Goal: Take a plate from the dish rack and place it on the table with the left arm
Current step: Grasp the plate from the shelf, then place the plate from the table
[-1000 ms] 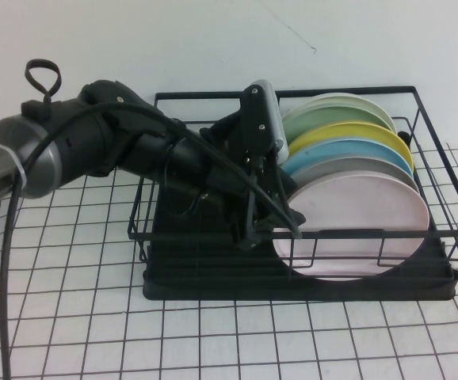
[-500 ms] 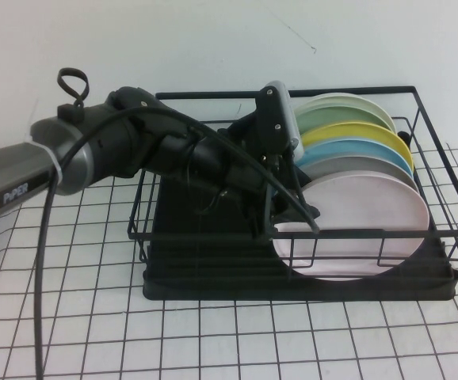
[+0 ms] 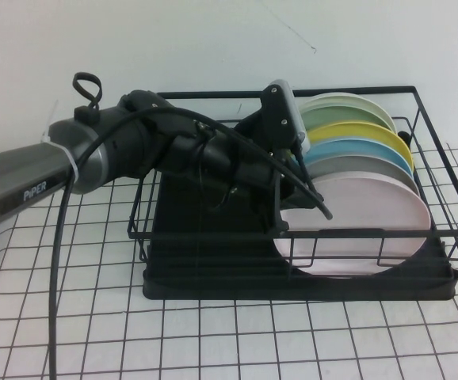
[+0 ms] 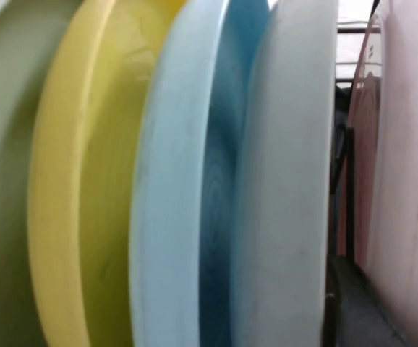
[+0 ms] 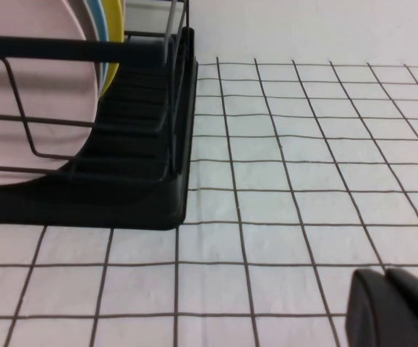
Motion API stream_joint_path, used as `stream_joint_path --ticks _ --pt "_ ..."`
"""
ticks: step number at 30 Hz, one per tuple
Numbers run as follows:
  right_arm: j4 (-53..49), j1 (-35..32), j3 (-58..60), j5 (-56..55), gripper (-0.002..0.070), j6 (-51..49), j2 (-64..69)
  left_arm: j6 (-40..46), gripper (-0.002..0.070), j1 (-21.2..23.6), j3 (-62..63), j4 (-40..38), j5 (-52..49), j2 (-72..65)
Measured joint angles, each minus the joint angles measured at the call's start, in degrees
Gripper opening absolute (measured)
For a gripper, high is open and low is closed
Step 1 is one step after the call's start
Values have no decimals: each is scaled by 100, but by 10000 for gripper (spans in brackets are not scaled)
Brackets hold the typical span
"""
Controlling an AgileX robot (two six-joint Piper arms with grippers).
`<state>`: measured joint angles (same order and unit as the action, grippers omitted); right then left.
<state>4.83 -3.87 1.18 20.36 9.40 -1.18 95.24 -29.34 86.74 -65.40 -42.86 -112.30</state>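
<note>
Behind the left arm (image 3: 134, 158), part of the dish rack hides.

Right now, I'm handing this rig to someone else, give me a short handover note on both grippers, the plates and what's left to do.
Left gripper: inside the dish rack, reaching into the plate stack by the pink plate; its fingers are closed on that plate.
Right gripper: parked low over the table, beside the rack, holding nothing, fingers look closed.
Pink plate: standing upright at the front of the stack, in front of the grey plate and light blue plate.
Done: left arm has reached the plates.
Left: lift the pink plate out, set it on the table.
</note>
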Motion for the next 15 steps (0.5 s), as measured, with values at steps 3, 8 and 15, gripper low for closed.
stream_joint_path --ticks 3,8,15 --pt "0 0 0 0 -1 0 0 -147 123 0 0 66 22 129" --pt "0 0 0 0 -1 0 0 -254 120 0 0 157 22 574" --pt "0 0 0 0 -1 0 0 -490 119 0 14 238 -19 1244"
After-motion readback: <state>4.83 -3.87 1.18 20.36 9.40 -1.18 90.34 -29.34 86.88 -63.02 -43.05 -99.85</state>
